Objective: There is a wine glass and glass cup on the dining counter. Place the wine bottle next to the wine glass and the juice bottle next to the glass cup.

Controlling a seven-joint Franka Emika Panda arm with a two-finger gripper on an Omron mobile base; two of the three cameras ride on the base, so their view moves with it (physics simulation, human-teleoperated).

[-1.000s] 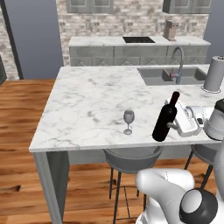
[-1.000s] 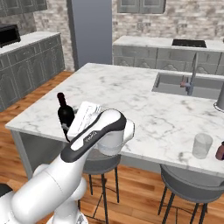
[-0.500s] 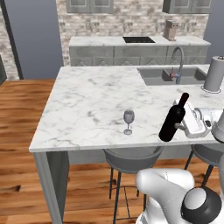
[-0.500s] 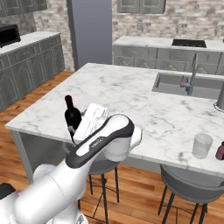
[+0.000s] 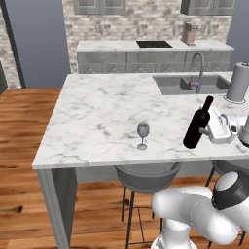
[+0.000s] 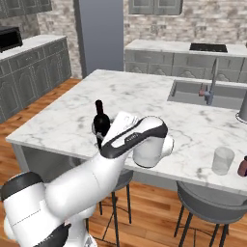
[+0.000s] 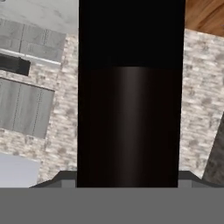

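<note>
In the left base view you have the wine bottle [image 5: 198, 125] clamped in the gripper [image 5: 210, 130], tilted with its neck leaning up and to the right, its base low over the near edge of the dining counter [image 5: 102, 107]. The wine glass [image 5: 142, 134] stands upright on the marble to the left of the bottle, apart from it, near the front edge. Your main risk here is that tilt: if you set the bottle down before bringing it upright, it lands on its rim and can topple or roll off the edge. Sweeping it leftward at this low height could also clip the thin-stemmed glass and knock it over. In the right base view the bottle [image 6: 101, 123] shows just left of the white hand, while the glass cup [image 6: 223, 160] and 1 juice bottle [image 6: 243, 166] sit far off at the right end of the counter, the juice bottle cut by the frame edge; neither is in your path. In the hand view the dark bottle body [image 7: 130, 96] runs between the 2 fingers, so the jaws are pinching it; the hold sits on smooth glass, and a quick swing could let it slip or twist.
</note>
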